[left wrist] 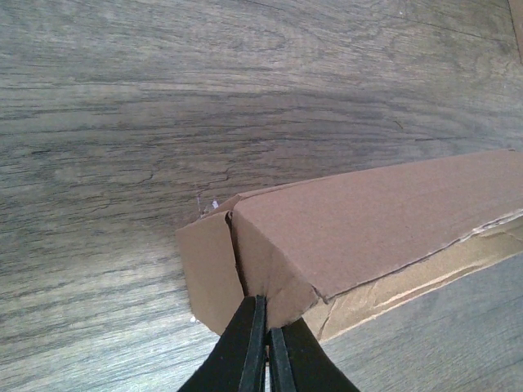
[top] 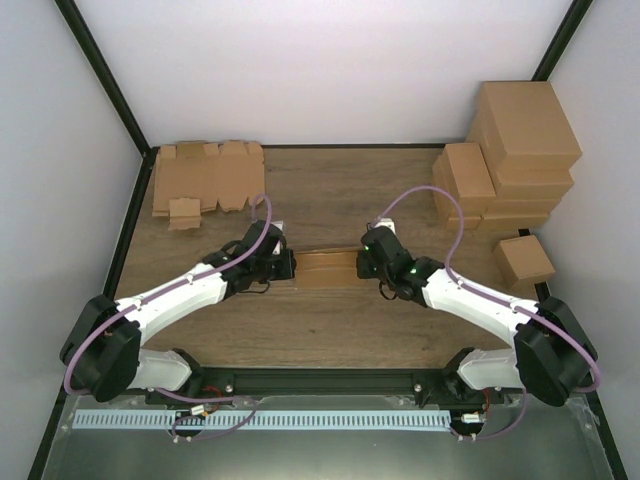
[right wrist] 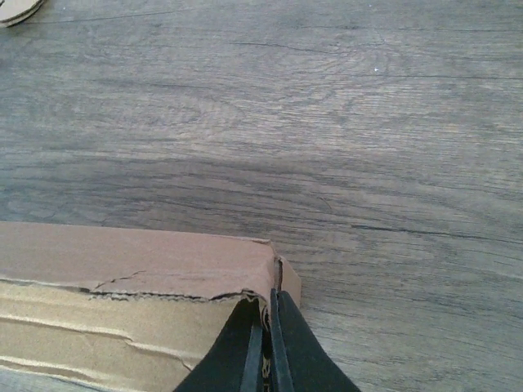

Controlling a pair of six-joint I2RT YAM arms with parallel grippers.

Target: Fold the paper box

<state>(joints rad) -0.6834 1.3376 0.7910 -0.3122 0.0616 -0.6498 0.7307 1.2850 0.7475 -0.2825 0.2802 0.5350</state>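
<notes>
paper box (top: 325,268) mid-frame on counter (top: 330,330), half-folded. left claw (left wrist: 261,309) clenched on one end, right claw (right wrist: 266,304) on other. looks light, thin, tears easy; I'd pinch flaps near creases.

The paper box (left wrist: 384,212) is plain brown cardboard, matt and faintly fibrous, its torn edge rough with a paler inner layer showing. The tabletop (left wrist: 163,98) is grey-brown wood grain, matt, finely streaked. The jaws of the left gripper (left wrist: 261,309) and right gripper (right wrist: 266,306) look like smooth black matt plastic. Upper right in the top view, stacked cartons (top: 520,140) are matt brown cardboard.
</notes>
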